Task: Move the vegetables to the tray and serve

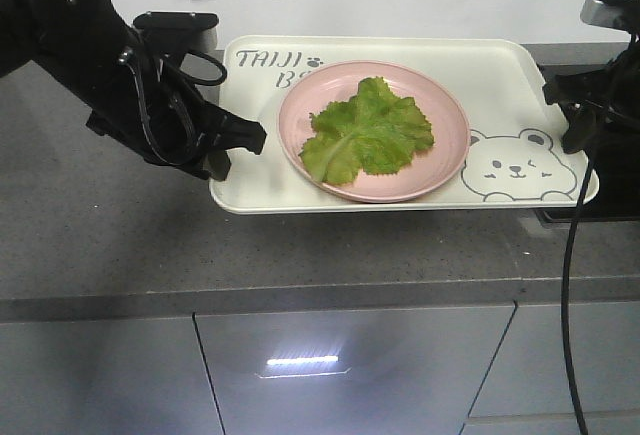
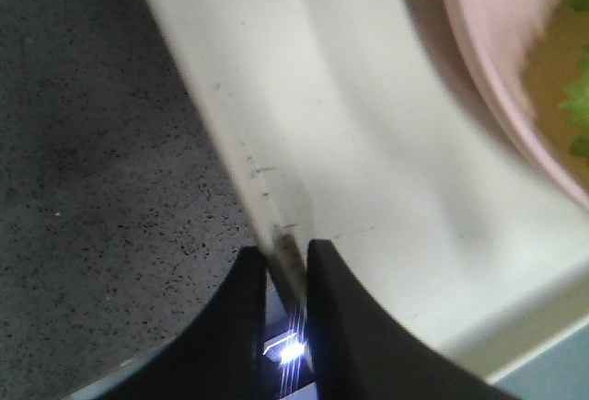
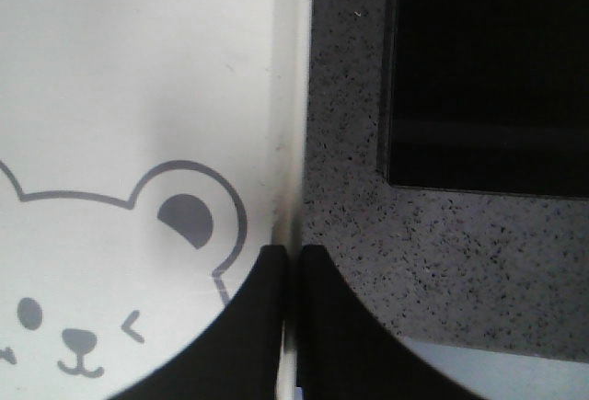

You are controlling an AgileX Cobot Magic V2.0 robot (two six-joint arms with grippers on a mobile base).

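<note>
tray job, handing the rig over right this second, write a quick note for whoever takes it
Left gripper: shut on the tray's left rim.
Right gripper: shut on the tray's right rim, beside the bear drawing.
Things: the vegetables lie on the pink plate, which sits in the middle of the tray. The tray is over the grey counter, lifted clear.
Done: vegetables are on the tray, both sides gripped.
Left: carry the tray level with both arms together and serve it.
</note>
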